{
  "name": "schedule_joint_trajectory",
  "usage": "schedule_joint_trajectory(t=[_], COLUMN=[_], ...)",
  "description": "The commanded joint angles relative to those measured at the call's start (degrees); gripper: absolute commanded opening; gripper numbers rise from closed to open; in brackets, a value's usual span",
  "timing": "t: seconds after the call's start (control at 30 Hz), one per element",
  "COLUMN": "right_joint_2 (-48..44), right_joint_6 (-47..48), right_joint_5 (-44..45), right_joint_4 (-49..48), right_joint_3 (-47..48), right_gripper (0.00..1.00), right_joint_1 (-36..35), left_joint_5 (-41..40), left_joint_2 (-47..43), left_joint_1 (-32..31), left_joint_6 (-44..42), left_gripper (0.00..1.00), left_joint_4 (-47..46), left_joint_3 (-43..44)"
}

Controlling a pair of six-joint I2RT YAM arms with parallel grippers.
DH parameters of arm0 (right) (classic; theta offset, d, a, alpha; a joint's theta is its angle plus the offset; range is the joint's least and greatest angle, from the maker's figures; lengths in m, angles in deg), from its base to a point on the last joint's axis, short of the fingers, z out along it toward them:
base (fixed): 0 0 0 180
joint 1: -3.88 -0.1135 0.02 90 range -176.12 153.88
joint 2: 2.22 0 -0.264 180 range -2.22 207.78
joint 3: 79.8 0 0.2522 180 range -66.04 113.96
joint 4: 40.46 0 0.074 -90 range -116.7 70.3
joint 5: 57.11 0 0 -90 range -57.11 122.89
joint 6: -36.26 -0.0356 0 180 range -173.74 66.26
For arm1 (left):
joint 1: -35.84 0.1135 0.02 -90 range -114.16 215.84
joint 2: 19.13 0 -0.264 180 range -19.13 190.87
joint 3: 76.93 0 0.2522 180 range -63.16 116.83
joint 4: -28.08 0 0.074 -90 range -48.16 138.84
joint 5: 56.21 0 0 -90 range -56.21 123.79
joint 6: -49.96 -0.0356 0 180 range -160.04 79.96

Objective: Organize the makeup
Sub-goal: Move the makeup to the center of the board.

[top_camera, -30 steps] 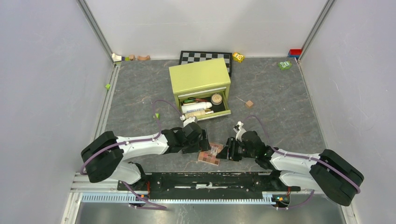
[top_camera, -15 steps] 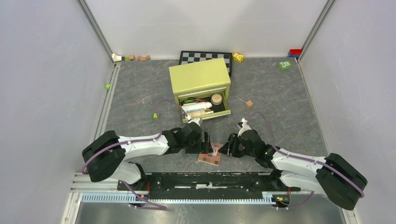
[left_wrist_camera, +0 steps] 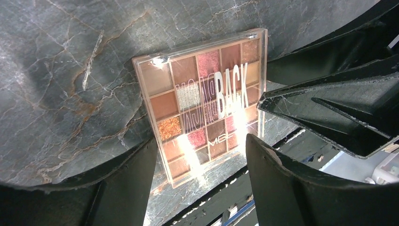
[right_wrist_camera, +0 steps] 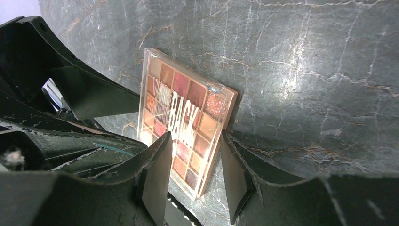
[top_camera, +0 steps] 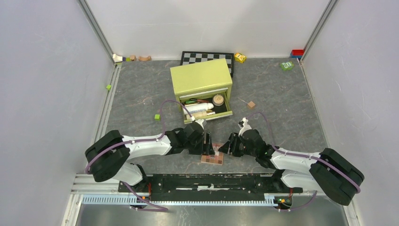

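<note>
The square pink-brown eyeshadow palette point(top_camera: 212, 159) lies flat on the grey table, near the front rail. My right gripper point(top_camera: 225, 149) is part open across its near corner; in the right wrist view the palette point(right_wrist_camera: 186, 122) sits between the right gripper point(right_wrist_camera: 195, 136) fingers. From the other side, my left gripper point(top_camera: 207, 149) is open and straddles the palette point(left_wrist_camera: 202, 101); the left gripper point(left_wrist_camera: 201, 141) fingers stand apart on either side of its lower edge. Other makeup lies in the open drawer point(top_camera: 229, 106): a white bottle point(top_camera: 197, 108), a beige bottle point(top_camera: 200, 114), a round compact point(top_camera: 218, 100).
The drawer belongs to a green cabinet point(top_camera: 201, 77) at mid-table. A chequered board point(top_camera: 207, 57) leans behind it. A wooden cube point(top_camera: 251, 104) and a green cube point(top_camera: 157, 117) lie on the table, and small toys line the back wall. The black front rail point(top_camera: 207, 181) runs just in front of the palette.
The left gripper's jaws have narrowed round the palette. The palette has turned slightly, and both grippers have drawn in closer to it.
</note>
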Motion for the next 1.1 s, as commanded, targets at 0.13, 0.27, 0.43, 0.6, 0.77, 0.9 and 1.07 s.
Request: schedule_joint_trajectory(t=[0.13,0.27,0.43,0.6,0.77,0.9,1.07], right_joint_2=[-2.92,-5.27,-5.13,-4.21,-3.93,-4.3,-4.98], right_joint_6=[2.66,3.54,3.37,4.18,5.46,5.05,5.61], right_joint_5=[0.36,1.55,2.33,2.54,2.97,2.64,2.34], right_joint_4=[5.75,7.09,5.66,6.03,7.45,6.95,4.55], right_joint_3=[0.61,1.97,2.71,4.98,6.91,6.47,6.1], right_gripper=[0.48,0.48,0.48,0.48,0.47,0.48,0.47], right_joint_1=[-0.93,-0.93,-0.8,-0.41,-0.23,-0.21,-0.15], left_joint_5=[2.04,-0.34,-1.89,-2.68,-3.73,-3.83,-4.86], left_joint_2=[2.38,-0.43,-2.42,-2.08,-1.09,-2.03,-3.22], left_joint_1=[-0.94,-0.95,-0.91,-0.95,-0.86,-0.86,-0.64], left_joint_6=[-0.34,0.09,-0.3,-1.35,-2.52,-2.2,-2.41], left_gripper=[0.74,0.74,0.75,0.74,0.72,0.71,0.72], left_joint_4=[-0.31,1.77,2.89,3.94,5.94,5.48,5.89], left_joint_3=[3.46,4.75,6.17,8.62,10.19,9.11,9.47])
